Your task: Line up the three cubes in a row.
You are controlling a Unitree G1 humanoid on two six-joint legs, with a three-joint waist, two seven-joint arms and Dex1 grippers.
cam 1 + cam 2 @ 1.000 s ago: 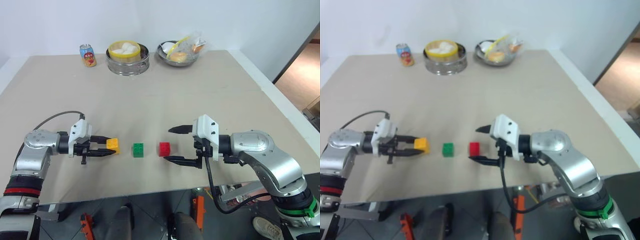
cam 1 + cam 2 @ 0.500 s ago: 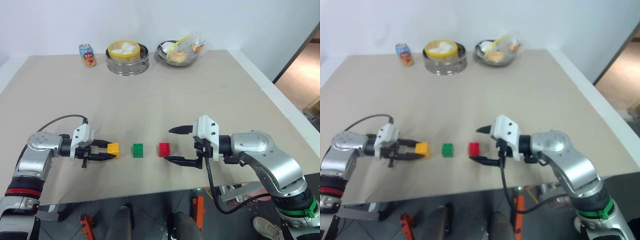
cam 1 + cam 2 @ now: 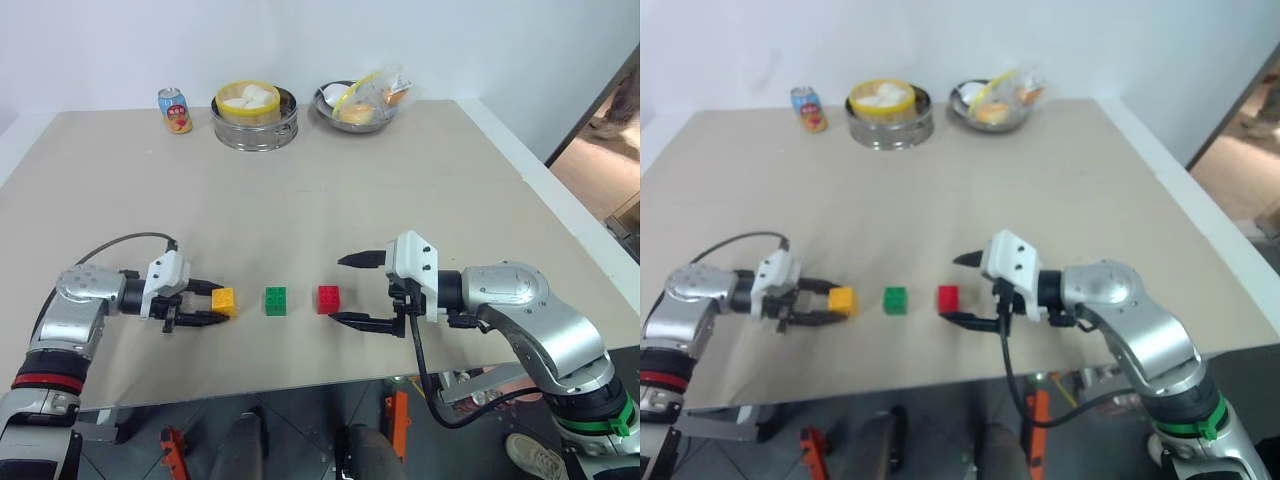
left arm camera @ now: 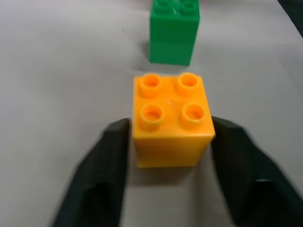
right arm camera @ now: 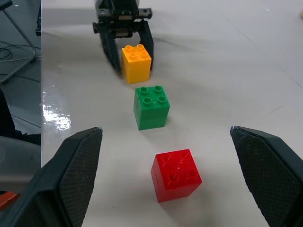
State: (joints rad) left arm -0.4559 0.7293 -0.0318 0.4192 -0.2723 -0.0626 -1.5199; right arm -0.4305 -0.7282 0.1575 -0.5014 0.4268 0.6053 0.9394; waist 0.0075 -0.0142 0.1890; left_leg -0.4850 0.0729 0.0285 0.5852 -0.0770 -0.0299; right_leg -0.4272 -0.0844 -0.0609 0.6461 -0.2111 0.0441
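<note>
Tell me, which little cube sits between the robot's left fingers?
The yellow-orange cube, at the left end of the row, between the left gripper fingers. The green cube is in the middle, the red cube at the right.

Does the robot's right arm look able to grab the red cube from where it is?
Probably yes. The right gripper stands wide open just beside the red cube, with bare table between them and nothing in the way.

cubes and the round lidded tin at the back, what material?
The yellow-orange cube, green cube and red cube look like glossy moulded plastic: sharp studs, soft highlights. The round tin looks like shiny metal, judging by its silvery wall; hard to confirm from here.
</note>
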